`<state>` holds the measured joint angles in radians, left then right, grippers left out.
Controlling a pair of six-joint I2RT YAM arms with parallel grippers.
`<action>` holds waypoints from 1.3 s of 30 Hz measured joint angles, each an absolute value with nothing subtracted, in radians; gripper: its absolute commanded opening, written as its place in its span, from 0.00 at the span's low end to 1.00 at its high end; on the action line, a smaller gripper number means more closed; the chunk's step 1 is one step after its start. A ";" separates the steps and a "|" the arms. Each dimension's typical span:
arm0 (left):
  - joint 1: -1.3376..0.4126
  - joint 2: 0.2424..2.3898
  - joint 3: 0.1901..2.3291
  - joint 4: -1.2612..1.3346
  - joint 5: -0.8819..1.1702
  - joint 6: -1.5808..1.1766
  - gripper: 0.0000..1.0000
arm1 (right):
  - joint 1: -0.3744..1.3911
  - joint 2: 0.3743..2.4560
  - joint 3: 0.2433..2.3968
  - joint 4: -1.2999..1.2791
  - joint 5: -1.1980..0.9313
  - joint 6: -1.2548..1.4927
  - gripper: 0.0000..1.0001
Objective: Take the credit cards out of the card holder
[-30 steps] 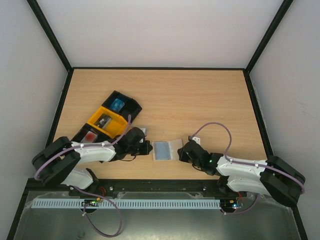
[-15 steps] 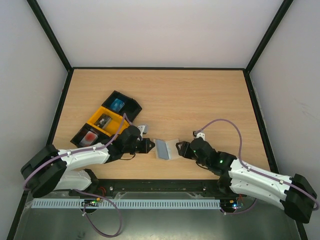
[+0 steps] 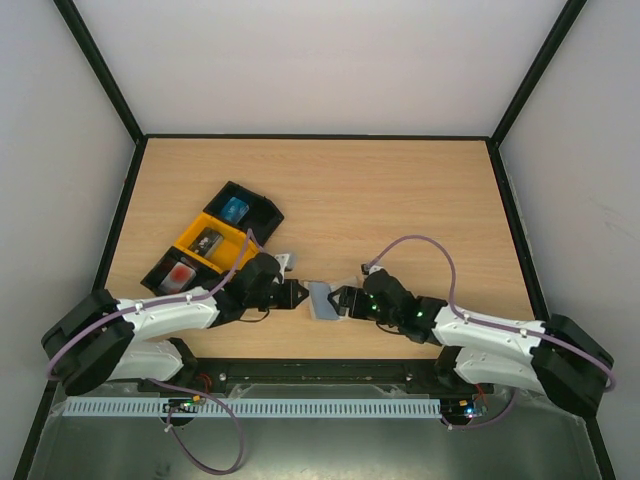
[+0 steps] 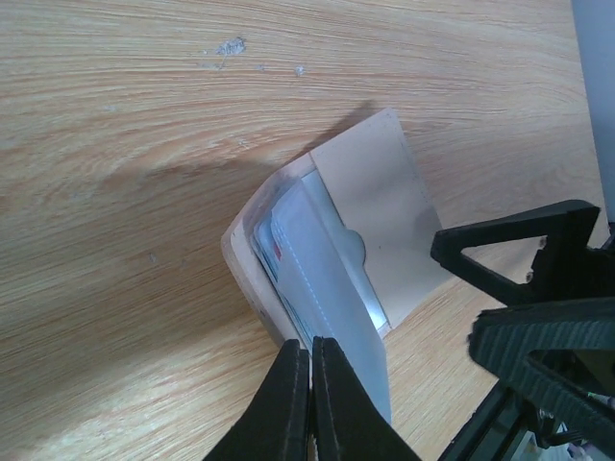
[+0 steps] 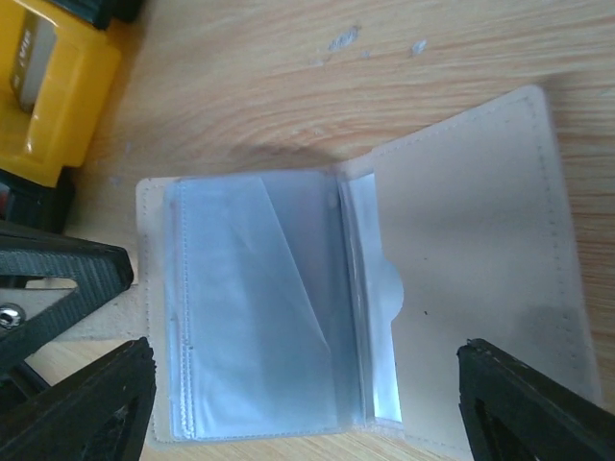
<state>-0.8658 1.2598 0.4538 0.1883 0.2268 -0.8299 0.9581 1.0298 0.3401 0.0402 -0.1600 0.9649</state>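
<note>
The card holder [image 3: 322, 298] is held opened above the table between both grippers. Its tan cover [image 5: 471, 240] is spread wide and its pale blue sleeves [image 5: 259, 307] face up. A sliver of red, the edge of a credit card [image 4: 277, 248], shows between the sleeves in the left wrist view; no red shows in the right wrist view. My left gripper [image 4: 310, 353] is shut on the holder's near edge, its tips [image 3: 299, 294] at the holder's left side. My right gripper [image 5: 306, 384] is open, one finger [image 5: 524, 403] on each side of the holder. It also shows as the right gripper [image 4: 485, 293].
A row of trays sits left of the holder. The far black tray [image 3: 262, 208] holds a blue item, the yellow tray [image 3: 190, 240] a small dark item. The near black tray [image 3: 160, 272] holds a flat red piece [image 3: 180, 273]. Walls ring the table.
My right gripper has opened wide and moved left up to the holder. The left gripper came in earlier and stays shut. The holder has shifted slightly left and tilted.
</note>
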 measured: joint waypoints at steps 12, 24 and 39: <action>-0.866 1.259 0.443 0.187 0.228 -0.830 0.03 | 1.008 1.238 0.383 0.149 -0.240 0.933 0.91; -0.866 1.245 0.443 0.179 0.228 -0.830 0.02 | 1.028 1.309 0.413 0.176 -0.241 0.901 0.85; -0.866 1.241 0.443 0.164 0.224 -0.820 0.03 | 1.029 1.259 0.414 0.152 -0.229 0.889 0.87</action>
<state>-0.8658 1.2411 0.4427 0.1642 0.2237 -0.8196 1.0290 1.2591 0.4137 0.1520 -0.2287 0.8894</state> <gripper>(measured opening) 0.028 0.873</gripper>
